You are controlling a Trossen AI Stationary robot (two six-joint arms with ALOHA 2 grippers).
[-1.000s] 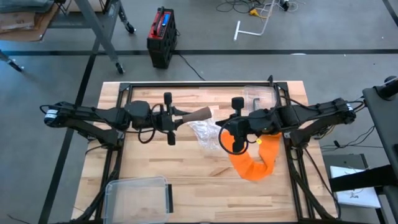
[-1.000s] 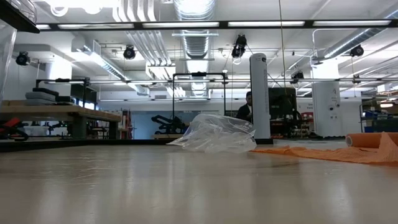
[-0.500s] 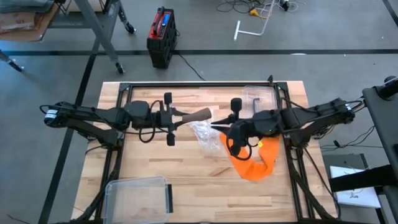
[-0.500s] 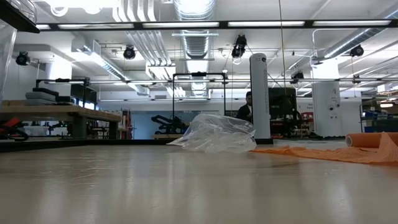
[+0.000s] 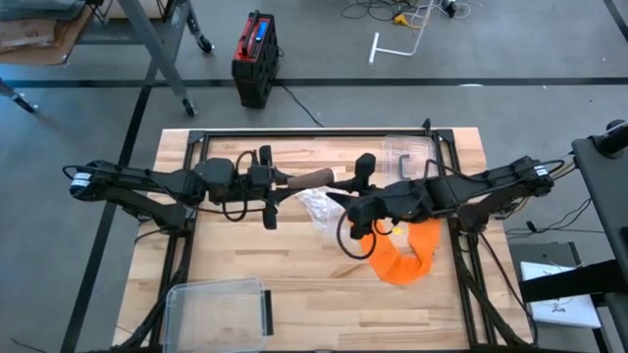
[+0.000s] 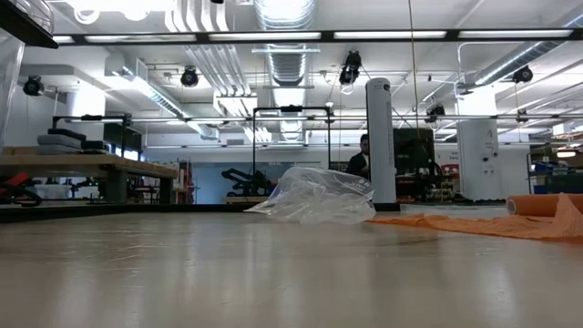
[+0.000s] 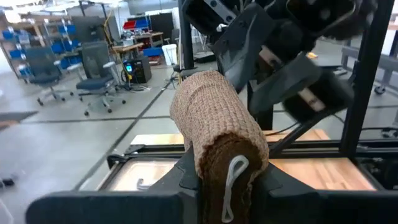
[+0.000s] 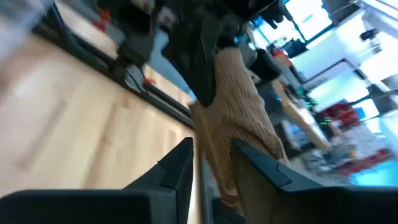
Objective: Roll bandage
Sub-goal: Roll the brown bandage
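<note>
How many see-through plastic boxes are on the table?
2. One plastic box sits at the table's near left corner. The other box is at the far right edge, partly hidden behind the right arm, so more could hide there.

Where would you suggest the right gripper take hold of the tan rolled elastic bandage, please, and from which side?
Probably at its free end, coming in from the right along the roll's axis. The tan rolled elastic bandage is held level above the wooden table, its other end shut in the left gripper, so only the far end is open. The right gripper already faces that end.
</note>
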